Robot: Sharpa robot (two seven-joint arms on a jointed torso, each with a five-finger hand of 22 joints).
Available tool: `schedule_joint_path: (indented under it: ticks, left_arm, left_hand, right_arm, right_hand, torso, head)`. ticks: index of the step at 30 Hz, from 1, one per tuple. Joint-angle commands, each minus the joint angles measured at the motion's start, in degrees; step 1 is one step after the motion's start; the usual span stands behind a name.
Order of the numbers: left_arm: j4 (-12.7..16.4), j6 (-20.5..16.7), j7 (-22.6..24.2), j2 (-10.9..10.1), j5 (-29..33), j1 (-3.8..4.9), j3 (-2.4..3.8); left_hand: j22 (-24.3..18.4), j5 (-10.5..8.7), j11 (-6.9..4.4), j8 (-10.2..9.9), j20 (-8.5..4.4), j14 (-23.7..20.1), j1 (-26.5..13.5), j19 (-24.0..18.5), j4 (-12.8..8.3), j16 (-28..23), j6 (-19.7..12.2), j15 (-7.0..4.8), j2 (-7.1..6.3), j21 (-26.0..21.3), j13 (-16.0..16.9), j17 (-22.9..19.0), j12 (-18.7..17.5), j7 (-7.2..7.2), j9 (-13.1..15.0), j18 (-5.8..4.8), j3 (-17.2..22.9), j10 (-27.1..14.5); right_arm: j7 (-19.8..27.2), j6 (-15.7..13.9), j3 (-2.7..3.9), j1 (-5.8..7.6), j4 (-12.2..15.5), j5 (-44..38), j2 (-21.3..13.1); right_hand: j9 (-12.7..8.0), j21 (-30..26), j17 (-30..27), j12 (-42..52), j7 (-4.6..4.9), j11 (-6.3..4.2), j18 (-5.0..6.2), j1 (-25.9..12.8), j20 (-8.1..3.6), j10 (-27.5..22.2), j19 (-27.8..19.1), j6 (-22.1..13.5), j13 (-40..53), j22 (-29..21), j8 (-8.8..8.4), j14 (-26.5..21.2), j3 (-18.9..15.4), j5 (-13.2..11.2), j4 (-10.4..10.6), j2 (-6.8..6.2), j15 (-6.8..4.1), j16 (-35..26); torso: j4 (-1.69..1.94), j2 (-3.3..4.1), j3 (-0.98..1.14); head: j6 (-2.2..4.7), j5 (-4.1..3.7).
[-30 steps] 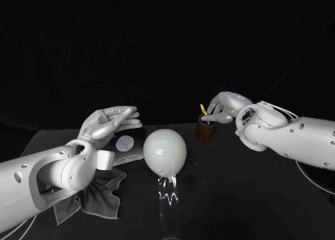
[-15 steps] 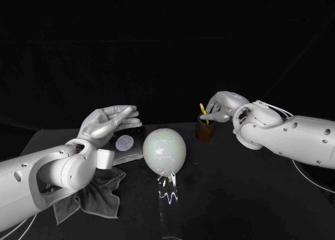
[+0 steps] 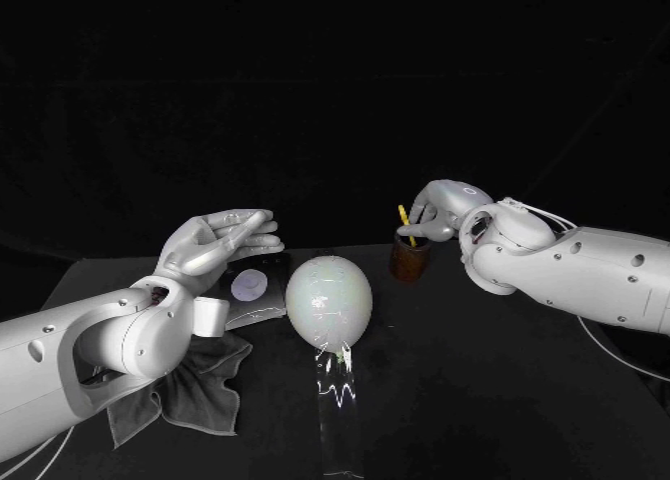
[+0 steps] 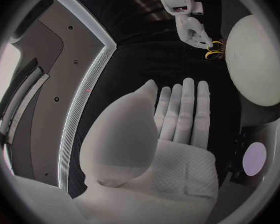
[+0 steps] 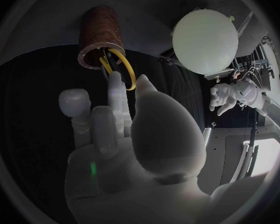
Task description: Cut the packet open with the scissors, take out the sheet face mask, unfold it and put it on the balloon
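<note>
A pale balloon (image 3: 329, 303) stands on a clear stand at the table's middle. The dark packet (image 3: 249, 287), marked with a pale circle, lies just left of it. Yellow-handled scissors (image 3: 404, 218) stand in a brown cup (image 3: 410, 262) behind the balloon, on its right. My right hand (image 3: 439, 208) is over the cup. In the right wrist view a finger and the thumb pinch a yellow loop of the scissors (image 5: 120, 67), which are still in the cup (image 5: 101, 35). My left hand (image 3: 220, 240) is raised above the packet, flat and holding nothing, as its palm (image 4: 171, 134) shows.
A crumpled grey cloth (image 3: 191, 390) lies at the table's front left, under my left forearm. The balloon's clear stand (image 3: 335, 390) runs toward the front edge. The left wrist view shows the balloon (image 4: 258, 59) and the packet (image 4: 255, 157).
My right hand and wrist have shifted a little left over the cup. The left hand, balloon and packet have stayed put.
</note>
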Motion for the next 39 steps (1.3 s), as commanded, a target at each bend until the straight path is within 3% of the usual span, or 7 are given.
schedule_joint_path:
  ticks: [1, 4, 6, 10, 16, 20, 39]
  left_arm:
    - [0.0, 1.2, 0.5, 0.1, 0.1, 0.11, 0.06]
    - [0.0, 1.2, 0.4, 0.1, 0.1, 0.11, 0.06]
    - [0.0, 1.2, 0.3, 0.1, 0.1, 0.11, 0.06]
    - [0.0, 1.3, 0.2, 0.1, 0.1, 0.11, 0.06]
    - [-0.1, 1.4, 0.1, 0.0, 0.1, 0.11, 0.05]
    - [-0.1, 1.4, 0.1, 0.0, 0.1, 0.11, 0.05]
    - [-0.7, 1.7, -0.3, 0.3, 0.1, 0.10, 0.04]
  left_hand:
    - [0.0, 0.17, 0.21, -0.4, -0.02, 0.3, -0.5, 0.4, 0.1, -0.3, 0.0, 0.04, -0.01, -0.3, 0.0, 0.0, -0.4, 0.31, -0.1, 0.59, 0.1, 0.4]
    - [-0.1, 0.17, 0.21, -0.4, -0.02, 0.3, -0.5, 0.4, 0.1, -0.3, 0.0, 0.04, -0.02, -0.3, 0.0, 0.1, -0.4, 0.32, -0.1, 0.59, 0.1, 0.4]
    - [-0.1, 0.17, 0.21, -0.4, -0.02, 0.3, -0.5, 0.4, 0.1, -0.3, 0.0, 0.04, -0.02, -0.3, 0.0, 0.1, -0.4, 0.32, -0.1, 0.59, 0.1, 0.4]
    - [-0.1, 0.17, 0.21, -0.4, -0.02, 0.3, -0.5, 0.4, 0.1, -0.3, 0.0, 0.04, -0.02, -0.3, 0.0, 0.1, -0.4, 0.32, -0.1, 0.59, 0.1, 0.4]
    - [-0.1, 0.17, 0.23, -0.5, -0.01, 0.3, -0.6, 0.4, 0.1, -0.3, 0.0, 0.04, 0.01, -0.4, 0.0, 0.1, -0.5, 0.34, -0.1, 0.59, 0.1, 0.4]
    - [-0.1, 0.17, 0.23, -0.5, -0.01, 0.3, -0.6, 0.4, 0.1, -0.3, 0.0, 0.04, 0.01, -0.4, 0.0, 0.1, -0.5, 0.34, -0.1, 0.59, 0.1, 0.4]
    - [-0.2, 0.17, 0.27, -0.6, 0.01, 0.3, -0.9, 0.5, 0.1, -0.4, 0.0, 0.08, 0.14, -0.5, 0.0, 0.2, -0.8, 0.39, -0.1, 0.58, 0.2, 0.4]
  right_arm:
    - [-1.1, 1.8, -0.07, -0.21, -0.2, -1.9, 0.3]
    - [-1.5, 1.7, -0.08, -0.29, -0.1, -2.2, 0.2]
    - [-1.7, 1.5, -0.09, -0.33, 0.0, -2.3, 0.1]
    - [-2.3, 1.2, -0.09, -0.37, 0.2, -2.6, -0.1]
    - [-3.6, 0.7, -0.10, -0.42, 0.9, -3.1, -1.0]
    - [-3.9, 0.0, -0.09, -0.43, 1.6, -3.2, -1.6]
    - [-1.3, -12.0, 0.10, -0.19, 3.7, -0.6, -3.8]
  right_hand:
    - [0.0, 0.6, -0.1, 0.2, -0.20, -0.14, -0.54, 1.4, -0.05, 0.6, 0.3, 0.5, 0.1, 0.4, 0.23, 2.5, 0.7, 1.3, 0.1, 0.19, -0.57, 0.2]
    - [0.0, 0.8, -0.1, 0.1, -0.36, -0.27, -0.55, 2.6, -0.11, 0.5, 0.2, 0.6, 0.1, 0.8, 0.17, 2.4, 1.7, 2.1, 0.0, 0.68, -0.70, 0.3]
    - [0.0, 1.2, 0.3, -0.3, -0.61, -0.59, -0.59, 6.5, -0.25, 0.5, 0.0, 0.8, -0.1, 1.5, 0.10, 2.5, 5.5, -1.4, -0.3, 1.69, -1.02, 0.7]
    - [0.1, 1.7, 1.1, -0.6, -0.68, -0.70, -0.62, 9.1, -0.39, 0.6, -0.2, 1.1, -0.4, 2.2, 0.20, 2.6, 10.3, -0.8, -0.3, 0.74, -1.04, 1.1]
    - [1.9, 2.9, 2.3, -0.5, -0.45, -0.70, -0.71, 7.9, -0.66, 1.8, -0.5, 1.0, -0.9, 4.4, 2.44, 2.7, 24.4, 7.5, -2.3, -4.78, -0.93, 2.0]
    - [3.6, 3.5, 3.6, -0.5, -0.65, -0.59, -0.75, 3.8, -0.71, 2.4, -0.6, 0.1, -0.9, 5.5, 4.31, 2.9, 30.8, 8.2, -5.0, -6.67, -1.02, 2.7]
    - [6.9, 10.3, 13.2, 3.6, -1.78, -1.89, -2.56, -3.5, -1.58, 5.2, 5.1, -0.1, 1.5, 15.9, 9.03, 4.4, 41.3, 4.8, -11.9, -6.40, -2.17, 6.6]
  torso:
    - [-0.06, -0.04, -0.02]
    - [-0.09, -0.05, -0.03]
    - [-0.10, -0.05, -0.04]
    - [-0.14, -0.06, -0.02]
    - [-0.13, -0.09, 0.02]
    - [-0.18, -0.13, 0.02]
    - [-0.20, -0.21, -0.05]
  head:
    - [-0.04, 0.00]
    - [-0.04, 0.00]
    - [-0.08, -0.03]
    - [-0.06, -0.03]
    - [-0.09, -0.12]
    - [-0.09, -0.17]
    - [0.52, -0.64]
